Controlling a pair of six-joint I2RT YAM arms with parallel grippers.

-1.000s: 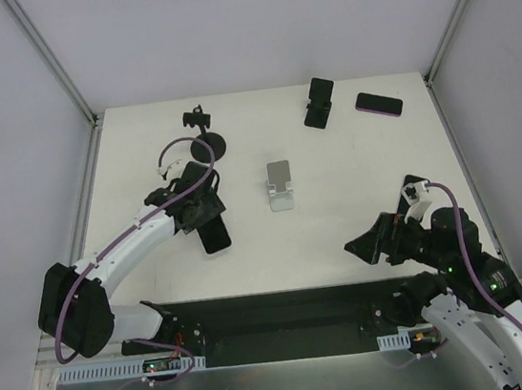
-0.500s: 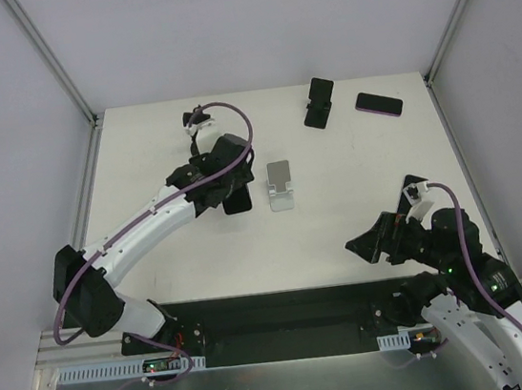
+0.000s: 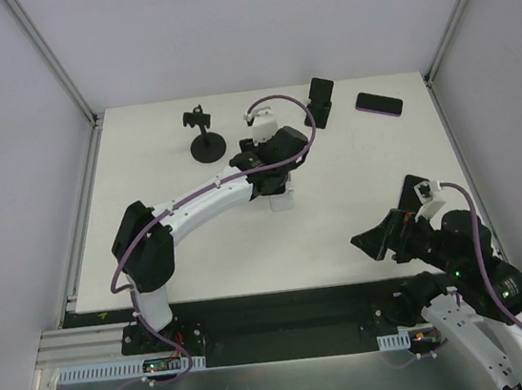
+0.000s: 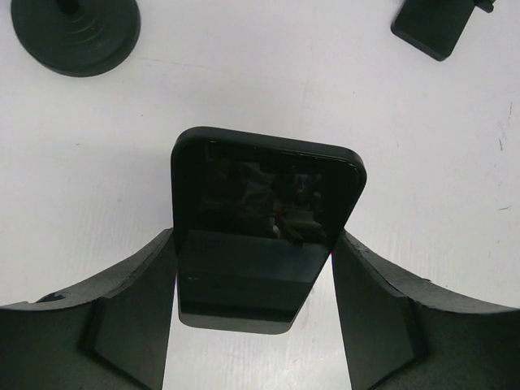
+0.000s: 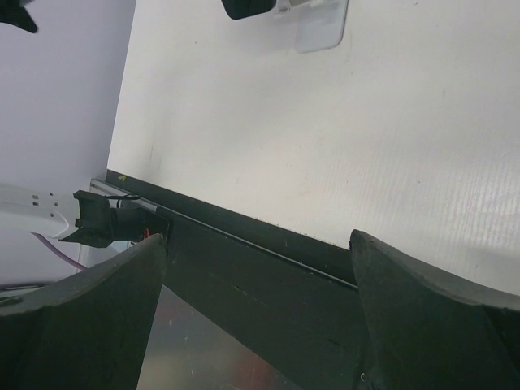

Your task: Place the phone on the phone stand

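Lying well apart on the white surface (image 3: 364,172): a round-based black stand (image 3: 207,145) far left, a folding black stand (image 3: 319,103) near a dark phone (image 3: 379,103) along the far edge, a pale stand (image 3: 282,202) mid-surface.

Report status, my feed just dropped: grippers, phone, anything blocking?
Left gripper shut on phone, over the silver stand, seating unclear. Right gripper open, parked off to the side. Nothing seen blocking.

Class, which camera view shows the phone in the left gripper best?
The left wrist view: the phone fills the centre, clamped in the left gripper. From the top, that gripper mostly hides it. The right wrist view shows at most a dark sliver at its top edge.
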